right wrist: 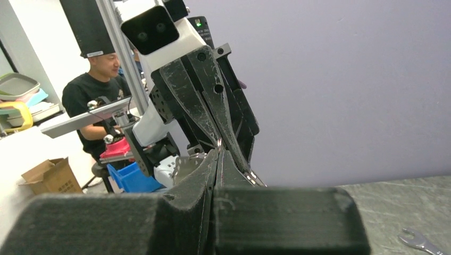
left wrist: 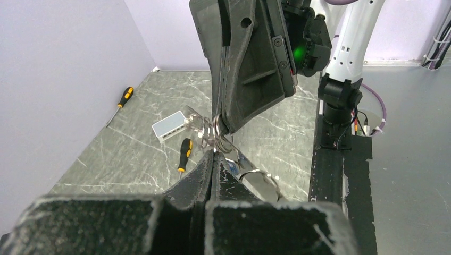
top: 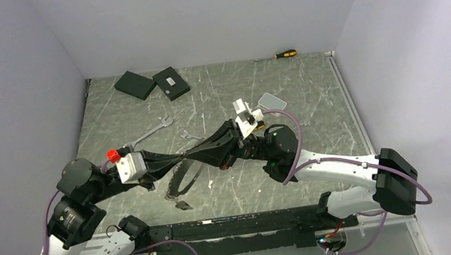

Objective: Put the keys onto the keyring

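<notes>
The left gripper (top: 180,156) and the right gripper (top: 192,149) met tip to tip above the table (top: 313,130), to the left of the white box (top: 273,101) and nearer to the arms. Both had their fingers pressed together, and each seemed to pinch the thin wire of the wire ring (top: 182,178), which hung under them. The long spanner (top: 150,133) and the short spanner (top: 188,134) lay flat on the table, further left of the white box, apart from the ring.
</notes>
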`<state>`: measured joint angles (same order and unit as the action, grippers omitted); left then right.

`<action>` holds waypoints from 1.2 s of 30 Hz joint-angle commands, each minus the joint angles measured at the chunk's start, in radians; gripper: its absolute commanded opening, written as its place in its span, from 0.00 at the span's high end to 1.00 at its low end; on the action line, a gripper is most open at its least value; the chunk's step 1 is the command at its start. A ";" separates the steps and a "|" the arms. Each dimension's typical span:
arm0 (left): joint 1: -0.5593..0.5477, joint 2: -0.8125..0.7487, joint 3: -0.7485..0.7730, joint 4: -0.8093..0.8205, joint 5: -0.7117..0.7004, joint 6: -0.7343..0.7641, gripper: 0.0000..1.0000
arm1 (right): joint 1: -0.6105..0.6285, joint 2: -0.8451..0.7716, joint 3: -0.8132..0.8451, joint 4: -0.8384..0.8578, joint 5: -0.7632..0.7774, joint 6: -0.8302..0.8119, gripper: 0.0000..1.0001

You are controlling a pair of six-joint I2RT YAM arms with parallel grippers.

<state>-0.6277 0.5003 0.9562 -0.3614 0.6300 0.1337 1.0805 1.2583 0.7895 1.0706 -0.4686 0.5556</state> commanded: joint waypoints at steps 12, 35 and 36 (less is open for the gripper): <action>0.002 -0.034 0.023 -0.007 -0.020 -0.040 1.00 | 0.004 -0.045 -0.013 0.121 0.061 -0.047 1.00; 0.002 -0.041 0.012 0.088 -0.002 -0.114 1.00 | 0.024 -0.031 -0.002 0.055 0.058 -0.098 1.00; 0.002 -0.043 0.011 0.086 -0.005 -0.113 1.00 | 0.024 -0.033 -0.001 0.056 0.056 -0.098 1.00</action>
<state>-0.6277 0.4652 0.9558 -0.3523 0.6151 0.0463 1.0946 1.2400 0.7673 1.1004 -0.4164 0.4778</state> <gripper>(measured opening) 0.008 0.010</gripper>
